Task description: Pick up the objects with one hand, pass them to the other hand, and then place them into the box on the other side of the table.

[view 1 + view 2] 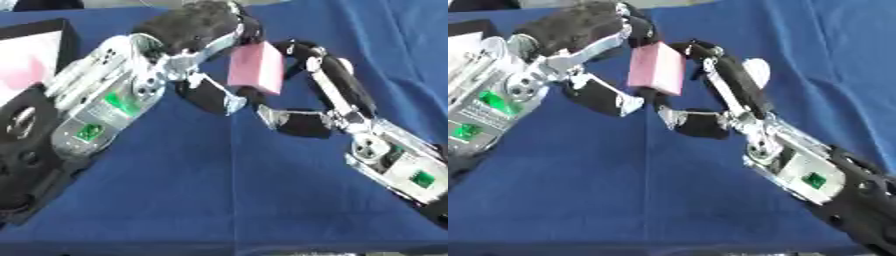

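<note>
Hanging above the middle of the blue-clothed table (pixel 262 200), the pink block (pixel 256 68) sat pinched between both hands: the left hand (pixel 197 30) curled over its top and lower edge, the right hand (pixel 328 82) curled round its far side. A clean handover probably called for the receiving hand to close fully before the other let go. The box (pixel 39 35) lay at the table's left edge.

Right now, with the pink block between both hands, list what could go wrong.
1. Both the left hand and right hand touch the pink block above the blue table; if one lets go too soon, it may drop.
2. The box sits at the left edge, so a dropped block would likely miss it.
</note>
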### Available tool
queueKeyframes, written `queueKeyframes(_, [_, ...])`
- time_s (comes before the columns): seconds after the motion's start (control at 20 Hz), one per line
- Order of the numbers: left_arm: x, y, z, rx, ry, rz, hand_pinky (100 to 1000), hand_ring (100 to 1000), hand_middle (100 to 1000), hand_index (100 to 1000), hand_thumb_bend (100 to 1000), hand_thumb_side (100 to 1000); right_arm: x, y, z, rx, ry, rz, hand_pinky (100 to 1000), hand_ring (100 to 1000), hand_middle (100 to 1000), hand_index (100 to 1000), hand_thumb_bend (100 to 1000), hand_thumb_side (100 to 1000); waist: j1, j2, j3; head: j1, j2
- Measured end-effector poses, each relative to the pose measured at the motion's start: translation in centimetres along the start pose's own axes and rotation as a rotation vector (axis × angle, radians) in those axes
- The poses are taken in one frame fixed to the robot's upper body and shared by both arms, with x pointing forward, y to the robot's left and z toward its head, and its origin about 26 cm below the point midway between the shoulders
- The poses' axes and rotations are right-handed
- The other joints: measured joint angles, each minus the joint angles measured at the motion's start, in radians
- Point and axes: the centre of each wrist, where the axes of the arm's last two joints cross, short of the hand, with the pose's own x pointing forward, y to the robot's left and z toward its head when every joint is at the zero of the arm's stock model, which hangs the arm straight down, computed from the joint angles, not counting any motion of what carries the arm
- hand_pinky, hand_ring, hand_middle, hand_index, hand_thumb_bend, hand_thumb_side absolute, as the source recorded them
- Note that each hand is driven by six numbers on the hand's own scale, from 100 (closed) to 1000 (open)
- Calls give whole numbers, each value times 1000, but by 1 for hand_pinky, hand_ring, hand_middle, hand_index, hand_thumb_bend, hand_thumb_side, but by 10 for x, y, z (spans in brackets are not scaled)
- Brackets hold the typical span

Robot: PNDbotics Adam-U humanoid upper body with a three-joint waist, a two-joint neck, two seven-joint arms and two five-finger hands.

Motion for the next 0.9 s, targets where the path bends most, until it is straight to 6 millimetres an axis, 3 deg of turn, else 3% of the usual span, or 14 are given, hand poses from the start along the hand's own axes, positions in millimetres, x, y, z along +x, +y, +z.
queueKeyframes(0.9, [-14,-3,9,-26,56,-26,751,633,531,473,176,114,-8,-5,2,-26,94,45,576,786,706,832,224,250,1,-7,2,11,0])
